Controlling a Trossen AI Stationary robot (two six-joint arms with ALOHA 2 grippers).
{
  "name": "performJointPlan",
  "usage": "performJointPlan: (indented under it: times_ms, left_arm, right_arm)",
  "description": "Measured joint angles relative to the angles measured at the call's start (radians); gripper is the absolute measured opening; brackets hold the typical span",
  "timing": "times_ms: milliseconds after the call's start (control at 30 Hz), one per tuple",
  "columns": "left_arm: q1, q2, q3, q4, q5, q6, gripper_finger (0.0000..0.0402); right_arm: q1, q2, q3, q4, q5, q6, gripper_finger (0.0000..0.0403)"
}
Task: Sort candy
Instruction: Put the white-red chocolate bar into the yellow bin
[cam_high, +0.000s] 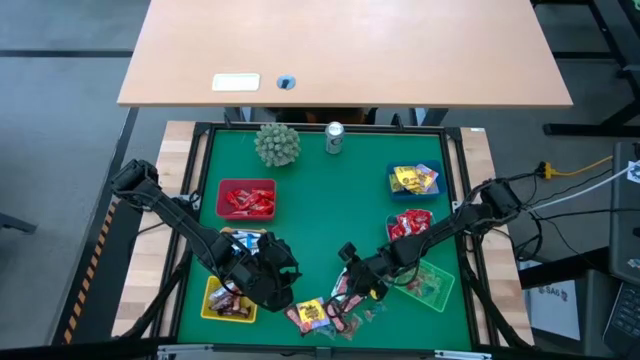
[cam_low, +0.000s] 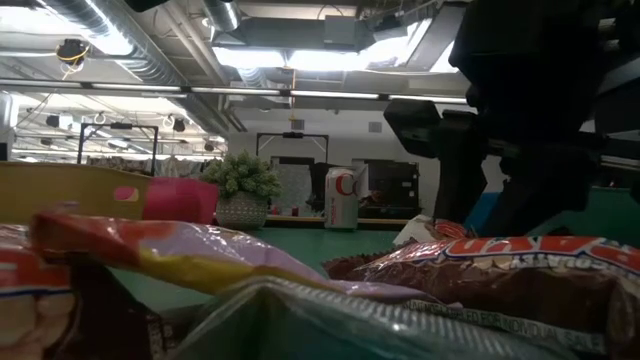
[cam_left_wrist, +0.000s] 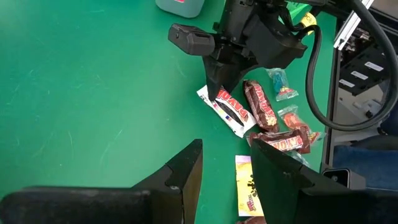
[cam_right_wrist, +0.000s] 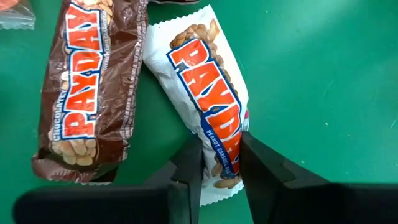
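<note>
A pile of candy (cam_high: 325, 315) lies on the green mat by the table's near edge. In it are a white PayDay bar (cam_right_wrist: 205, 81), a brown PayDay bar (cam_right_wrist: 87, 93) beside it and a yellow sweet (cam_left_wrist: 247, 186). My right gripper (cam_right_wrist: 221, 165) is down at the pile, shut on the white bar (cam_left_wrist: 231, 114). My left gripper (cam_left_wrist: 227, 168) hangs open above the mat to the pile's left, with nothing between its fingers. My right gripper pinches the white PayDay bar near one end (cam_right_wrist: 222, 146), across its two long edges, between the two fingers. The fingers slant down from above and lie across the bar. The wrapper is narrowed in between them. The bar lies flat on the mat.
Small baskets stand around: red (cam_high: 246, 198), blue (cam_high: 415, 178), teal, green (cam_high: 432, 283) and yellow (cam_high: 226, 302), most with sweets inside. A spiky green potted plant and a silver can (cam_high: 334, 137) stand at the far edge.
</note>
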Motion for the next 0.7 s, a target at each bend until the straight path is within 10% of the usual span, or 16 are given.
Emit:
performJointPlan:
  times_ms: [700]
  left_arm:
    - [0.0,0.0,0.0,0.0,0.0,-0.003,0.0121]
  right_arm:
    - [0.0,0.004,0.202,-0.293,0.066,0.0,0.0089]
